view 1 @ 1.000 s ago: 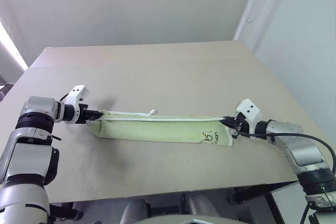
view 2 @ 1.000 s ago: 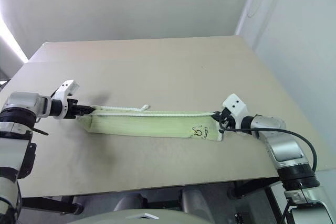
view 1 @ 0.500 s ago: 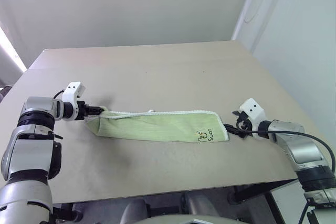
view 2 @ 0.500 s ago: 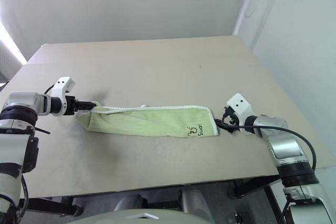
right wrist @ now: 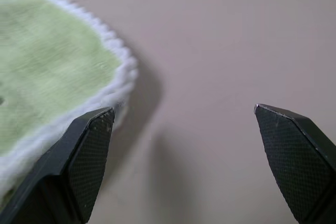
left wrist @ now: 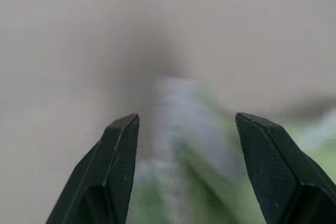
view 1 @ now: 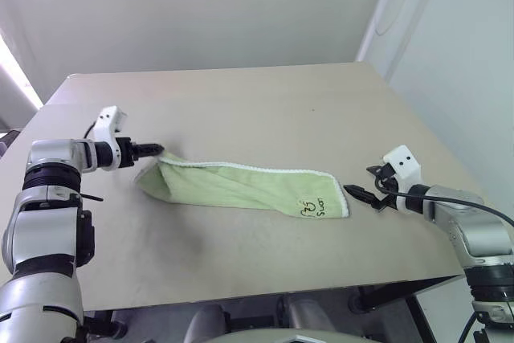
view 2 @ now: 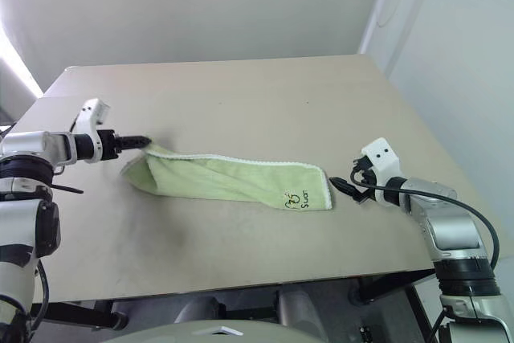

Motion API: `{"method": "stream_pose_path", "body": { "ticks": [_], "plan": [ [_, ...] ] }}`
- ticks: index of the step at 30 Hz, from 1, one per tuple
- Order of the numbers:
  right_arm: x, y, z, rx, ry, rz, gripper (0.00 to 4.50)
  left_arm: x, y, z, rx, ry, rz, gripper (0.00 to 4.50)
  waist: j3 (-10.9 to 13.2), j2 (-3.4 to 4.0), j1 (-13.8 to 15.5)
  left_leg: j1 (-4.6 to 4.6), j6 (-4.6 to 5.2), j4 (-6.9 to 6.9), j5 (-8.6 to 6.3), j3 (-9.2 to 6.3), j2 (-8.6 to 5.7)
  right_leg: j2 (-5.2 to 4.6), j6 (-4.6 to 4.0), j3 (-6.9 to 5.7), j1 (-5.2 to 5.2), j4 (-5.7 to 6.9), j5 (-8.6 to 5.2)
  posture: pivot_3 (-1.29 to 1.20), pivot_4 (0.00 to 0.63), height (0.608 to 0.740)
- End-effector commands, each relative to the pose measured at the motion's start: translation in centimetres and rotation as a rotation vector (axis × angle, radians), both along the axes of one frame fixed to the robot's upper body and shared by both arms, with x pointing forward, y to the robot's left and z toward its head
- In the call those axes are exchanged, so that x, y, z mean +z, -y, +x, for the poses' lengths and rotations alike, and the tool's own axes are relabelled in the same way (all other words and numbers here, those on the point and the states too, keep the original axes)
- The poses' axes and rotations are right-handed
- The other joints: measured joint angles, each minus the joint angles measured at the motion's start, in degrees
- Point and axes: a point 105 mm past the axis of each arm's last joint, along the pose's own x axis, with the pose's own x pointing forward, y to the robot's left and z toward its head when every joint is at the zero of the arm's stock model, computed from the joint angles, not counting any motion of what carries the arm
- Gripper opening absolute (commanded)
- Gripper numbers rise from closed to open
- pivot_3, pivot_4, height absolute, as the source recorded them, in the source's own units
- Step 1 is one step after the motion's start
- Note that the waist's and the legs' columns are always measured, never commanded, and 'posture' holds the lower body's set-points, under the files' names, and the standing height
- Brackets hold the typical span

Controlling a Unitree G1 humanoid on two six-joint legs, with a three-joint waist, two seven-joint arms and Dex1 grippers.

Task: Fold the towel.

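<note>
Two grippers stand at opposite ends of one long strip of cloth, and that line between them is what the next move hangs on. The towel (view 1: 241, 188) lies on the desk (view 1: 257, 102) as a narrow band already folded lengthwise, its long axis running from the robot's left, slightly farther back, to its right, slightly nearer the front edge. The printed logo (view 1: 313, 208) sits at the right end.

The left gripper (view 1: 154, 149) has its jaws apart, holding nothing, its tips just at the raised, rumpled left end of the towel; in the left wrist view the green cloth shows blurred between and beyond the two fingers (left wrist: 118, 156), and whether they touch it cannot be told. The right gripper (view 1: 360, 193) stands wide, also empty, with a bare strip of desk between its tips and the towel's white-edged right corner (right wrist: 113, 77), which lies off to one side of its fingers in the right wrist view.

My judgement: both arms sit about equally near their own ends, the left a shade closer. A crosswise fold would mean one end travelling along that long axis toward the other.
</note>
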Motion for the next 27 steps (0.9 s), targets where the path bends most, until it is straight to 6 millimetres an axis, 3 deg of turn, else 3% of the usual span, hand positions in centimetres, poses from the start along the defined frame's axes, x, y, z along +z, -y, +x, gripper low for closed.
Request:
{"method": "stream_pose_path", "body": {
  "ticks": [1, 5, 11, 14, 16, 21, 24, 27],
  "plan": [
    [1.5, 0.0, 0.2, 0.027, 0.046, -0.042, 4.46, 0.4, 0.1, -0.2, -0.03, -0.019, 0.024, 3.07, 0.0, -0.01, -0.1, 0.0, 0.0, 0.0, 0.0, 0.0, 0.0, 0.0, 0.0, 0.0, 0.0, 0.0, 0.0, 0.0, 0.0, 0.712],
    [2.2, -0.6, 0.2, 0.052, 0.063, -0.029, 4.46, 0.0, 0.3, 0.2, -0.003, -0.007, 0.028, 3.07, 0.0, -0.01, 0.1, 0.01, 0.0, 0.0, 0.0, -0.02, 0.01, 0.01, 0.0, -0.01, 0.0, 0.0, 0.0, 0.0, 0.0, 0.712],
    [3.1, -2.0, -0.7, 0.056, 0.021, 0.107, 4.5, 2.6, -0.3, 0.9, 0.04, 0.115, -0.067, 4.47, 0.0, -0.01, 0.2, -0.01, 0.0, 0.0, 0.0, -0.03, 0.01, 0.0, 0.0, -0.01, -0.01, -0.01, 0.0, 0.0, 0.0, 0.712],
    [4.6, -2.9, -1.1, 0.032, -0.013, 0.265, 4.5, 4.7, -2.2, 1.2, 0.111, 0.233, -0.081, 4.47, 0.0, -0.01, 0.1, -0.01, 0.0, -0.01, 0.0, -0.03, 0.03, 0.0, 0.01, -0.01, -0.02, -0.01, 0.0, 0.0, 0.0, 0.712],
    [6.1, -4.0, -1.5, 0.033, -0.04, 0.418, 4.5, 5.8, -2.8, 0.4, 0.034, 0.305, -0.025, 4.47, 0.0, 0.0, -0.1, 0.0, 0.0, -0.01, 0.0, -0.03, 0.06, 0.02, -0.01, -0.02, -0.04, 0.0, 0.01, 0.0, 0.0, 0.712],
    [7.0, -5.6, -2.6, 0.032, -0.197, 0.686, 4.5, 5.1, -2.1, -3.1, -0.233, 0.326, 0.096, 4.47, 0.0, 0.08, 0.1, 0.01, 0.0, -0.06, 0.0, -0.01, 0.09, -0.01, -0.05, -0.02, -0.04, 0.01, 0.01, 0.0, 0.0, 0.712],
    [6.1, -6.5, -3.3, 0.023, -0.323, 0.809, 4.5, 3.3, -0.5, -5.8, -0.452, 0.311, 0.205, 4.47, 0.0, 0.08, 0.4, 0.0, 0.0, -0.05, 0.0, -0.02, 0.12, -0.03, -0.17, -0.02, -0.04, -0.01, 0.07, 0.0, 0.0, 0.712],
    [5.5, -7.6, -4.0, 0.047, -0.393, 0.899, 4.5, 1.3, 0.3, -6.8, -0.567, 0.311, 0.312, 4.47, 0.0, 0.1, 0.7, -0.03, 0.0, -0.05, 0.0, -0.02, 0.12, -0.05, -0.19, -0.05, -0.05, -0.04, 0.08, 0.0, 0.0, 0.712]
  ]
}}
